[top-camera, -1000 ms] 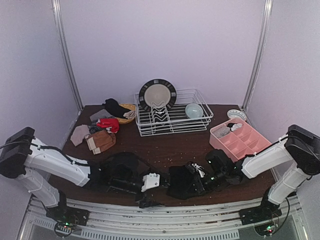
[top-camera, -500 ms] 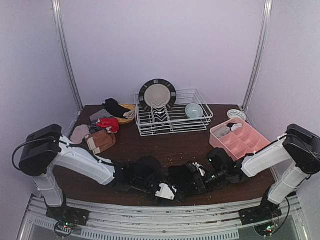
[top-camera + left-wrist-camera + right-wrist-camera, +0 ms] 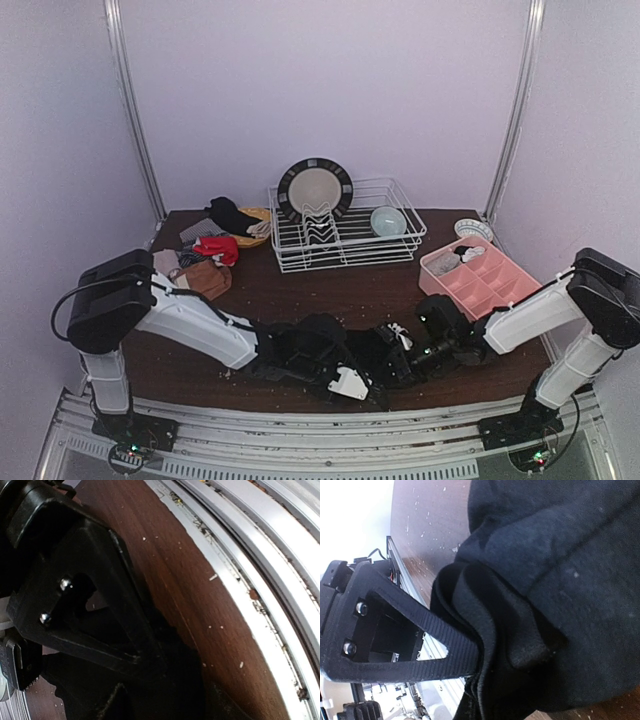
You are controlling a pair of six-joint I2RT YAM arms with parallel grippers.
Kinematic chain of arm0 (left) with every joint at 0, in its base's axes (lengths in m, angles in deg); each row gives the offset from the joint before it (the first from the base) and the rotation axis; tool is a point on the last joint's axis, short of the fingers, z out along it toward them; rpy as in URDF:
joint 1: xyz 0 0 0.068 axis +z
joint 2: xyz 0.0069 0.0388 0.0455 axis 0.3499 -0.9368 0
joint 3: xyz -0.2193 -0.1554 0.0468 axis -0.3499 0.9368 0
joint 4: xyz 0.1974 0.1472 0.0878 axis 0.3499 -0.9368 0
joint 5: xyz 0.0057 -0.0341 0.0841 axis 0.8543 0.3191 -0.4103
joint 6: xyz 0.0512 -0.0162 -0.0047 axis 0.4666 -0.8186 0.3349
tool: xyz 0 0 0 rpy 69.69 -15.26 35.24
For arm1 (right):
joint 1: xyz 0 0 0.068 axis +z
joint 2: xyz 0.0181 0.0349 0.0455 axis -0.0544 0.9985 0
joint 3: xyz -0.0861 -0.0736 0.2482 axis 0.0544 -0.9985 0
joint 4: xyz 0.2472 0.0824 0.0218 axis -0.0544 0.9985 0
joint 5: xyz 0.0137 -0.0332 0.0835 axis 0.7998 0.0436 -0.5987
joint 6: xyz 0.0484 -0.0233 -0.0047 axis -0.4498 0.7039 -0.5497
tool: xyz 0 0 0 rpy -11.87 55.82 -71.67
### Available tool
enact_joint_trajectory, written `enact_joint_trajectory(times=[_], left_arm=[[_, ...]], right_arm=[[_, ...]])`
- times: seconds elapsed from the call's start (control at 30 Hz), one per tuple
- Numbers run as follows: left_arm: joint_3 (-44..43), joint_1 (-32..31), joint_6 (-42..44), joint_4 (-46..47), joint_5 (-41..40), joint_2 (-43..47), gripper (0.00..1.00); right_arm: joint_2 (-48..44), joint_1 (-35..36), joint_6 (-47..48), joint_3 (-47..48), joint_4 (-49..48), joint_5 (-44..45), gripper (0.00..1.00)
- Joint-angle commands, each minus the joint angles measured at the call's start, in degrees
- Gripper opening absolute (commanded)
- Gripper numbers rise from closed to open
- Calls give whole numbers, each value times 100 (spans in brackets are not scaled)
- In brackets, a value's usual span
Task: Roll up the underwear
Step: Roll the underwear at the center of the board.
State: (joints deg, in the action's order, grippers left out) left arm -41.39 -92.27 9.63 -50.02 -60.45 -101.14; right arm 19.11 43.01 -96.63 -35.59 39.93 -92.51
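Observation:
A black underwear (image 3: 375,358) lies bunched at the table's front centre between both grippers. My left gripper (image 3: 352,380) reaches in from the left; in the left wrist view one black finger (image 3: 100,605) ends in the dark cloth (image 3: 165,695) and the gripper (image 3: 168,670) looks shut on it. My right gripper (image 3: 400,352) comes from the right. In the right wrist view the gripper (image 3: 485,660) is shut on a folded edge of the black underwear (image 3: 560,555); the second finger is hidden. More underwear lies at the back left: red (image 3: 215,247), brown (image 3: 205,280), beige (image 3: 165,262).
A pink compartment tray (image 3: 480,278) stands at the right. A white wire dish rack (image 3: 345,240) with a plate (image 3: 315,188) and a bowl (image 3: 388,220) stands at the back centre. The metal rail (image 3: 260,555) runs along the table's front edge, close to the left gripper.
My left arm has swung right along the table front, from well left of the black underwear to against it. The right gripper has stayed on the cloth.

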Motion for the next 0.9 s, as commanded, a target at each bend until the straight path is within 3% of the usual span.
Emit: enact_joint_trajectory(times=[0.0, 0.17, 0.27, 0.37, 0.47, 0.87], left_arm=[[-83, -14, 149, -298, -513, -470, 50], [-80, 6, 89, -320, -642, -530, 20], [-6, 7, 36, -294, -622, -461, 1], [25, 20, -132, -417, -411, -306, 0], [-15, 33, -449, -674, -145, -152, 0], [-358, 47, -1998, -2497, 1685, 145, 0]], right_arm=[[-197, 36, -201, -124, -230, -194, 0], [-414, 83, -327, -226, -242, -161, 1], [-714, 104, -282, -248, 2, 2, 20], [-1112, 144, -175, -273, 330, 241, 37], [-1625, 240, 106, -240, 970, 684, 44], [-3783, 1250, 1021, -707, 1943, 3672, 46]])
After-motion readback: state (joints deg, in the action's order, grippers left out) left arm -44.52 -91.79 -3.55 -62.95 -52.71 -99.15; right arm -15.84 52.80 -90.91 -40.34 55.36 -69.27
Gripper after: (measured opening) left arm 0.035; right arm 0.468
